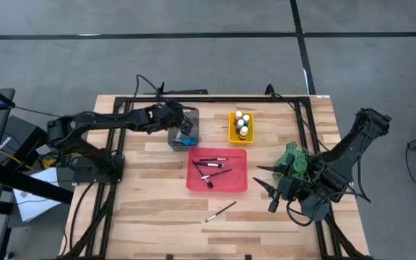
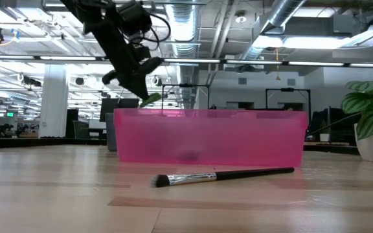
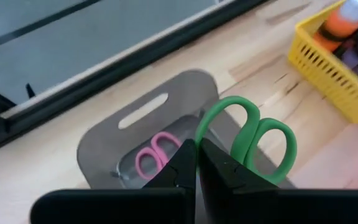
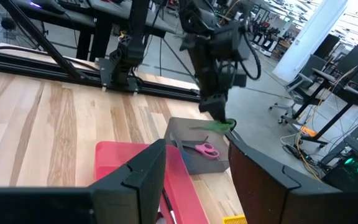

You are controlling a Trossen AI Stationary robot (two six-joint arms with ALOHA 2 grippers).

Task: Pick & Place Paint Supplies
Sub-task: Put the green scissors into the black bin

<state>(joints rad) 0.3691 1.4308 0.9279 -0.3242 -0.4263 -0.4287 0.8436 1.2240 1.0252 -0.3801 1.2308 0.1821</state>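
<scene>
The left gripper [image 3: 196, 163] is clamped on the green scissors [image 3: 253, 134], hanging them over the grey tray [image 3: 104, 144] near the desk's far edge, where pink scissors [image 3: 153, 157] already lie. The right gripper [image 4: 194, 177] waits half open near the right edge. Brushes [image 1: 209, 167] fill the red tray [image 1: 240, 184] and bottles [image 1: 243, 124] the yellow tray [image 1: 232, 134]; one brush [image 1: 221, 211] remains loose near the front edge

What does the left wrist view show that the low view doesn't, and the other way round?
Only the left wrist view: pink scissors lying in the grey tray, and the yellow basket of paint bottles. Only the low view: the red tray side-on and a loose paintbrush on the table before it. Both: the left tool shut on the green scissors, held above the table.
</scene>
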